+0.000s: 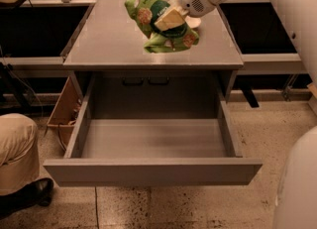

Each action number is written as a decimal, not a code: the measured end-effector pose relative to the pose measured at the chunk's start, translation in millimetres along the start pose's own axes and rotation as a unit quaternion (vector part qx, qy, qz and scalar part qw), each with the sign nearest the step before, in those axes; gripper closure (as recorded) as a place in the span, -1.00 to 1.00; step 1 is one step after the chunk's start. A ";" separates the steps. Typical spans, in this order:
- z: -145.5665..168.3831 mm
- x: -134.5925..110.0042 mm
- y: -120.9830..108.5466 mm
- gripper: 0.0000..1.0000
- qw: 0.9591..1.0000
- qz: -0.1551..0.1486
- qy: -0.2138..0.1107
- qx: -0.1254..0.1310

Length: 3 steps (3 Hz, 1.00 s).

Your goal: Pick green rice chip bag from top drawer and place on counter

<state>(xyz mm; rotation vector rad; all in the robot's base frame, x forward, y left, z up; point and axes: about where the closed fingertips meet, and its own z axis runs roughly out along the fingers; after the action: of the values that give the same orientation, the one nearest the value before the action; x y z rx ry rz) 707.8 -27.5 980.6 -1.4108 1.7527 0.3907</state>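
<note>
My gripper [170, 19] hides part of the crumpled green rice chip bag [142, 11] it squeezes tight over the counter [104, 39]; I see chip pictures

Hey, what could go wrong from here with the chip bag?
The tool is shut on the green rice chip bag above the counter; the bag looks squeezed, so chips may get crushed. A small white bowl sits right behind the tool and might get knocked on release. The top drawer stands open, a bump hazard.
</note>
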 end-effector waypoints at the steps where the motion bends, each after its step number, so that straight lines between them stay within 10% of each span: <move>1: 26.9 -3.9 1.4 1.00 1.000 0.013 -0.023 -0.005; 3: 84.5 -2.6 -6.2 1.00 0.997 0.053 -0.050 -0.004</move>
<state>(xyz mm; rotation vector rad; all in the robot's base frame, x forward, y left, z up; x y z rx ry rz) 747.8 30.0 933.0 -1.2848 1.7499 0.5168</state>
